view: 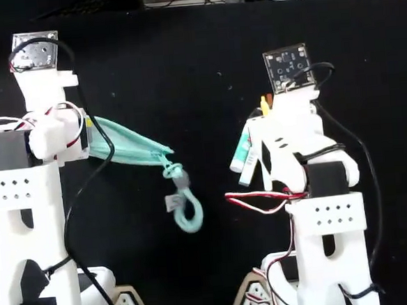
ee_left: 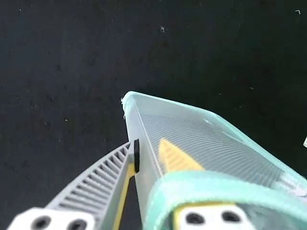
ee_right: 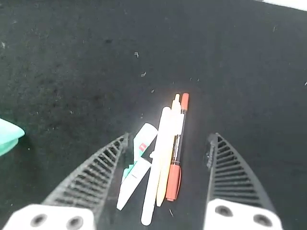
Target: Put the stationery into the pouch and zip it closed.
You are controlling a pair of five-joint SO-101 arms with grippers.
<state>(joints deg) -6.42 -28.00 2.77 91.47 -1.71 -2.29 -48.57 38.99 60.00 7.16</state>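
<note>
The teal pouch (view: 130,149) is clamped in the left gripper (ee_left: 139,153); its held end is hidden by that arm from above. The stationery (ee_right: 163,158) lies on the black table (view: 184,70) between the right gripper's (ee_right: 169,137) spread fingers, half covered from above, well apart from the pouch.

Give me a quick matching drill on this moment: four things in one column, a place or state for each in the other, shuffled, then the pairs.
Things:
1. pouch
2. pens
3. right gripper
4. cord loop

Places or states:
A. open
B. side by side on the table
C. attached at the pouch's far end
D. clamped in the left gripper

Pairs: 1-D, 2-B, 3-A, 4-C
</note>
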